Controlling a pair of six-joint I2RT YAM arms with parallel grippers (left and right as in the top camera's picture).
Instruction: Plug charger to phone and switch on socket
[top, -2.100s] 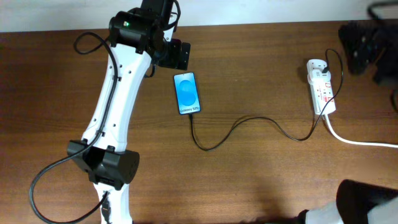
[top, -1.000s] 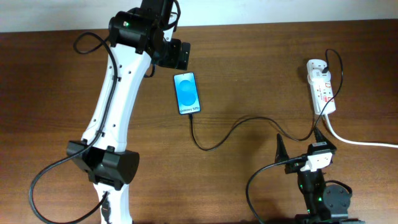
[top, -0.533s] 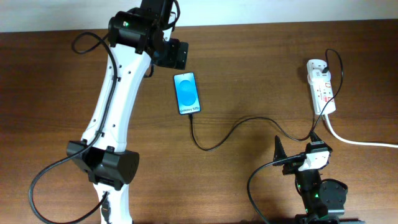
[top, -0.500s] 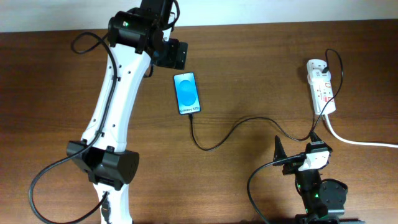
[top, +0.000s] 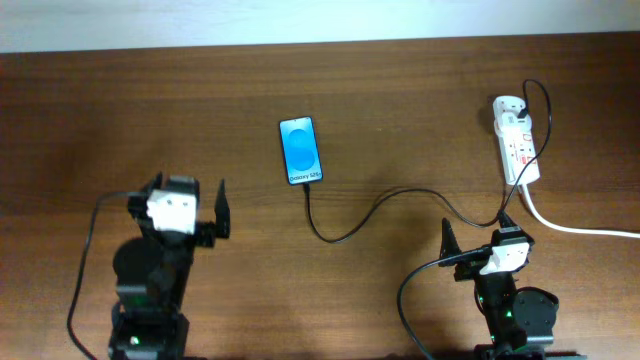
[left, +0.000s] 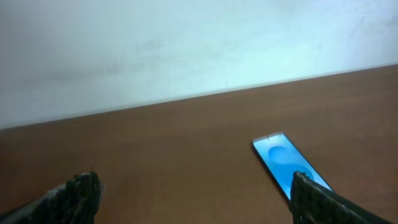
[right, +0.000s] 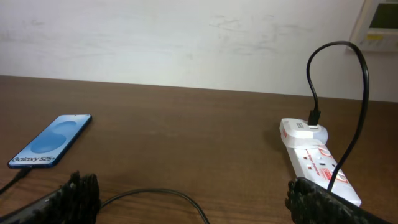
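The phone (top: 301, 150) is seen lying flat and screen-up on the table (top: 400, 90), towards its far side and a little left of centre, with its blue screen lit. The charger (top: 400, 193) is laid in loose curves across the wood from the phone's near edge, where its tip is met by the phone, rightwards to the socket (top: 517, 142). There it is carried up in an arch and down into a plug at the socket's far end. The socket is placed near the table's right edge, well apart from the phone, and a white cord (top: 575, 227) is led from its near end off to the right. Red marks are visible on the socket, but the position of its switches cannot be told. The left gripper (top: 180, 195) is held near the front left of the table with its fingers spread wide and nothing between them; in the left wrist view the phone (left: 289, 163) is seen ahead of it and to the right, against a white wall (left: 186, 43). The right gripper (top: 480, 230) is held at the front right, likewise spread wide and empty, with the charger passing just beyond its fingertips. In the right wrist view the phone (right: 50, 142) is found to the left and the socket (right: 314, 158) to the right.
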